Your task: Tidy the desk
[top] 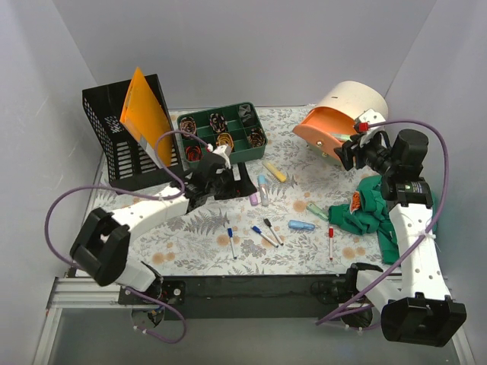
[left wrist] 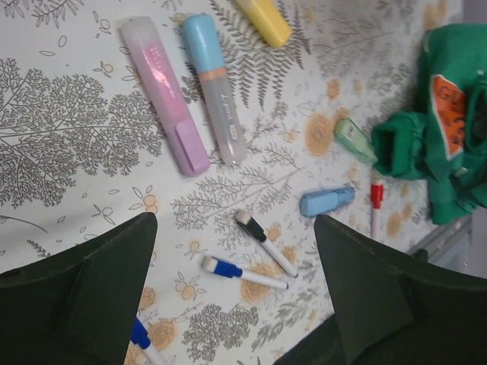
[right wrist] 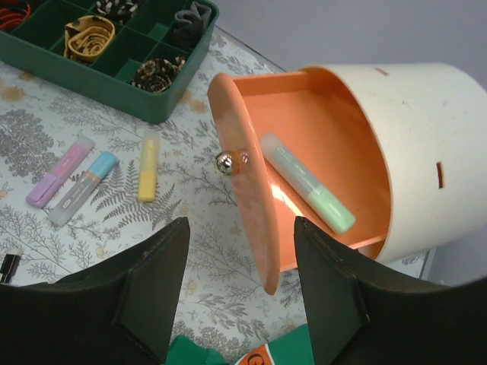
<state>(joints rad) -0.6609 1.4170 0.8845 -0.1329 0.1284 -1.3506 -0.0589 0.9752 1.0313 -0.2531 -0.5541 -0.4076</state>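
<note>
Left gripper (left wrist: 234, 222), jaws spread wide and holding nothing, hangs above the desk (top: 198, 247), the pale fern-and-flower printed tabletop that fills the middle of the overhead view, its black bar along the lower edge. At upper left of that view stand a black mesh file holder (top: 114, 160) with an orange folder (top: 144, 114) and, right of it, a green compartment tray (top: 245, 153). In the upper left of the left wrist view a pink translucent highlighter (left wrist: 163, 91) and a pale blue highlighter (left wrist: 213, 84) lie side by side, just beside each other. A yellow highlighter (left wrist: 262, 19) sits at the top edge, and a black-capped white marker (left wrist: 262, 242) and a blue-capped white marker (left wrist: 240, 272) lie lower centre. The likely step is gathering these pens. A clean pick probably means lowering squarely, closing across one barrel's narrow width, and easing a finger into the narrow gap between the pair without nudging the neighbour. Farther right, a crumpled green cloth (top: 369, 213) lies at the desk's right side. Right gripper (right wrist: 242, 228), also open and empty, faces a cream round-topped plastic box (right wrist: 426, 129) at the upper right. Its orange door (right wrist: 240, 122) is swung open and a mint-green highlighter (right wrist: 308, 182) lies inside, so the box looks to be where the pens belong.
</note>
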